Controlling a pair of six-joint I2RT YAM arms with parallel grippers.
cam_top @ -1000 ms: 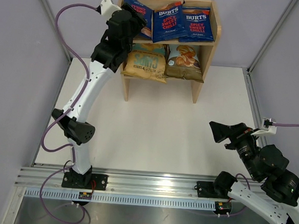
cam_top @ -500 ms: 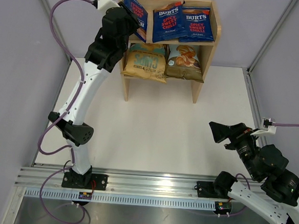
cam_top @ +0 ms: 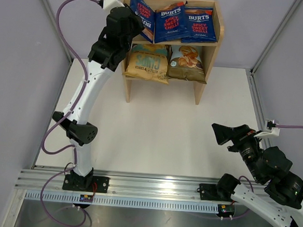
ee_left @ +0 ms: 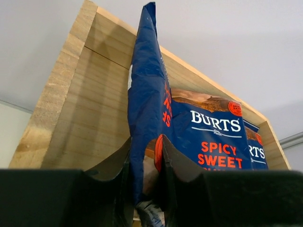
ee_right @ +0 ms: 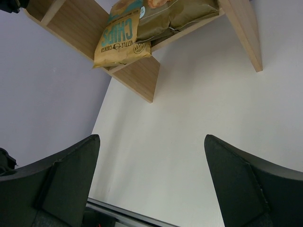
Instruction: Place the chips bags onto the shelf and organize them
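Note:
The wooden shelf [cam_top: 210,47] stands at the back of the table. My left gripper [cam_top: 139,27] is shut on the bottom of a dark-blue Burts bag [cam_top: 143,14], held edge-on at the left end of the top tier; in the left wrist view that bag [ee_left: 147,104] stands between my fingers [ee_left: 175,165]. Two more Burts bags [cam_top: 171,22] [cam_top: 200,22] lean on the top tier. The tan-and-teal bag [cam_top: 147,62] and the Cassava bag [cam_top: 187,63] lie on the lower tier. My right gripper [cam_top: 220,134] is open and empty, low at the right; its fingers [ee_right: 71,175] point at bare table.
Grey walls close in the table on the left, right and back. An aluminium rail [cam_top: 146,188] with both arm bases runs along the near edge. The left arm's purple cable [cam_top: 69,19] loops beside the shelf's left side panel.
My left gripper has shifted the held Burts bag slightly right and turned it more upright on the top tier, against the middle bag. The right arm has not moved.

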